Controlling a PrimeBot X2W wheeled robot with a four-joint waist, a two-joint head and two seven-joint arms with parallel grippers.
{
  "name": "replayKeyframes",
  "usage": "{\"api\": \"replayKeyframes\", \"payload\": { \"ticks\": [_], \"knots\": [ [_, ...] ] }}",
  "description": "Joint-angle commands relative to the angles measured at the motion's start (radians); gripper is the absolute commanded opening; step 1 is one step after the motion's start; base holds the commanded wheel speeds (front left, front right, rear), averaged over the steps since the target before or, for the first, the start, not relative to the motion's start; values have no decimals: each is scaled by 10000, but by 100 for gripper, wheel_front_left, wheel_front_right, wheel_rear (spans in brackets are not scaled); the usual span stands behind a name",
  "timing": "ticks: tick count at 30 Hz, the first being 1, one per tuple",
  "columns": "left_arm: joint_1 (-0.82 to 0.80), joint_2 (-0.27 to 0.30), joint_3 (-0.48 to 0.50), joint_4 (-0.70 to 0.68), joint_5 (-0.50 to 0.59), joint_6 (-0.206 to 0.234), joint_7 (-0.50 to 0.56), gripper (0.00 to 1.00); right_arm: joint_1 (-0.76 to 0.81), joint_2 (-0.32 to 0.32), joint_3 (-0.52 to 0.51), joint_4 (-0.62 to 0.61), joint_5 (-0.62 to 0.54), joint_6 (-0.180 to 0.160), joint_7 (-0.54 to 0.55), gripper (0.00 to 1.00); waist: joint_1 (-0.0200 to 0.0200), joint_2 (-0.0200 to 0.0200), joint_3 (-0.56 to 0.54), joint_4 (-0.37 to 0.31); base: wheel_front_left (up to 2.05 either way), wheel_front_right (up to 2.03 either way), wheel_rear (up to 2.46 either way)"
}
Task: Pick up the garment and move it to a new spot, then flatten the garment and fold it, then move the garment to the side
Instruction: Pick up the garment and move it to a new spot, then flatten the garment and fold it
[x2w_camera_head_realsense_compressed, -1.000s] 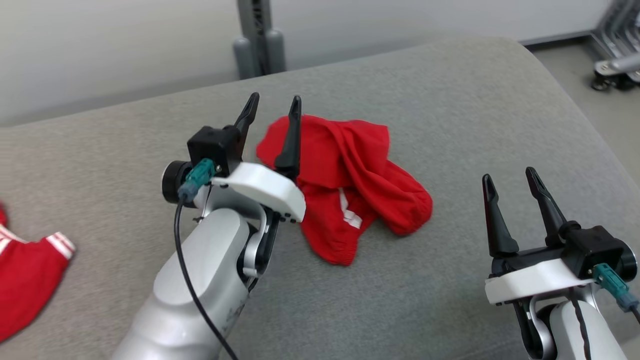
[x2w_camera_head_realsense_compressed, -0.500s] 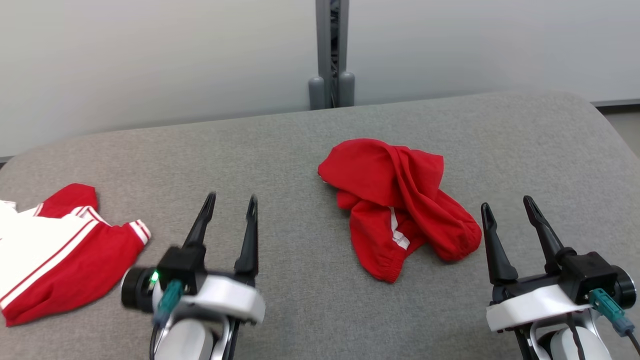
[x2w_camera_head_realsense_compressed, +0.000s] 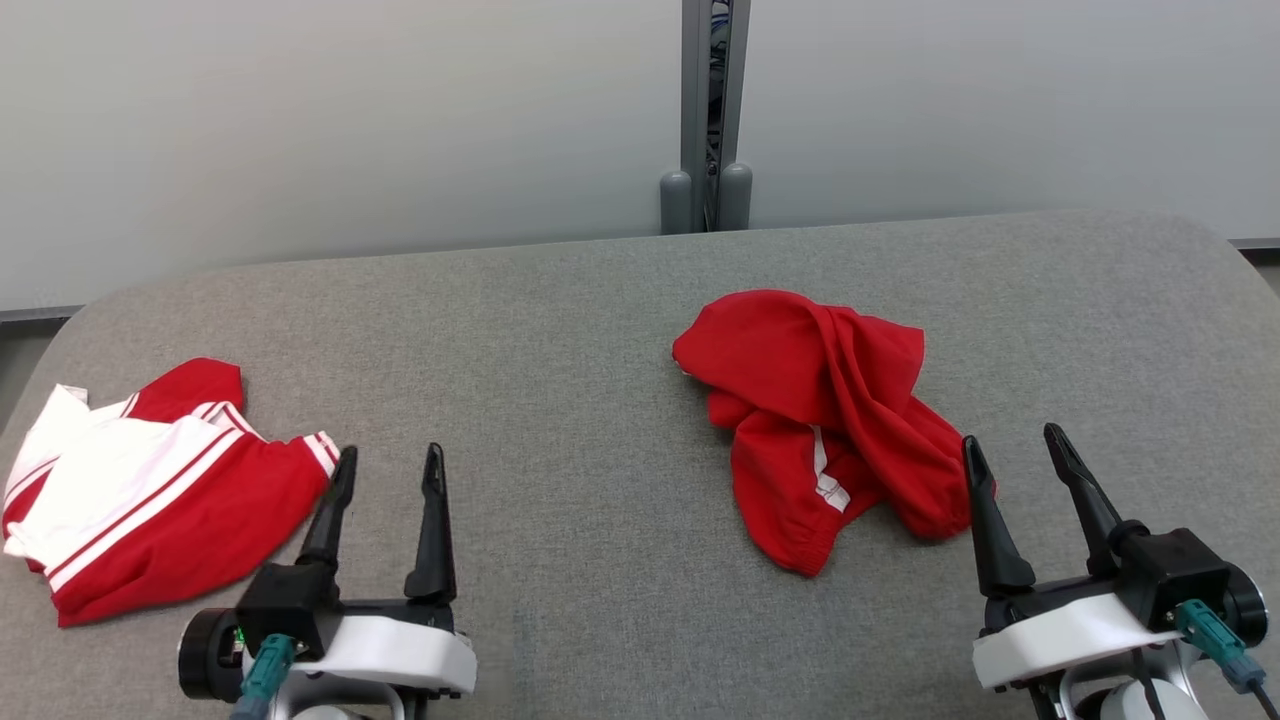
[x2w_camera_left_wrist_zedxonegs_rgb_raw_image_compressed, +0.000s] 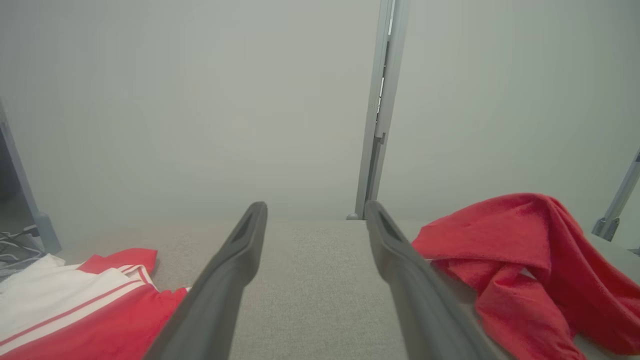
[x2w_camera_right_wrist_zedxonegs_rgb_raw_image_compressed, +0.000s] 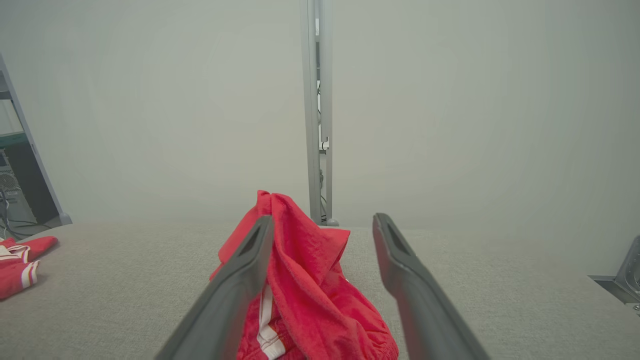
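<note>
A grey fabric-covered worktop (x2w_camera_head_realsense_compressed: 560, 400) with rounded corners stands against pale grey wall panels (x2w_camera_head_realsense_compressed: 300, 120), with a grey metal post (x2w_camera_head_realsense_compressed: 708, 100) rising at their seam. The crumpled red garment with a white stripe (x2w_camera_head_realsense_compressed: 830, 420) lies right of centre, just beside the right fingers (x2w_camera_head_realsense_compressed: 988, 530), which stand apart and empty. The left fingers (x2w_camera_head_realsense_compressed: 432, 540), likewise apart and empty, sit near a red-and-white garment (x2w_camera_head_realsense_compressed: 150, 490) at the left edge.

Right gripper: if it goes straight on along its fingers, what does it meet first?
Probably the pale grey wall panel: the right gripper has one finger set to pass over the cloth's right side. Its other finger looks set to pass over the bare grey padded surface. Depth is unclear.
</note>
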Motion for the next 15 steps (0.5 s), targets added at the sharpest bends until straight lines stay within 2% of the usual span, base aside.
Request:
{"api": "replayKeyframes", "payload": {
  "ticks": [1, 7, 11, 15],
  "knots": [
    [41, 41, 190, -172, 1, 97, -16, 100, 104, -69, 28, 18, 69, 20, -54, 100, 0, 0, 14, 17, 0, 0, 0],
    [229, 38, 670, -263, -95, 225, -16, 100, 136, -64, 91, 134, 133, 20, -54, 100, 0, 0, 51, 83, 0, 0, 0],
    [441, 37, 843, 39, -470, 49, -16, 100, 173, -60, 96, 194, 164, 20, -54, 100, 0, 0, 58, 145, 0, 0, 0],
    [497, 37, 989, 226, -254, -69, -16, 100, 136, -51, 126, 251, 228, 20, -54, 100, 0, 0, 70, 169, 0, 0, 0]
  ]
}}
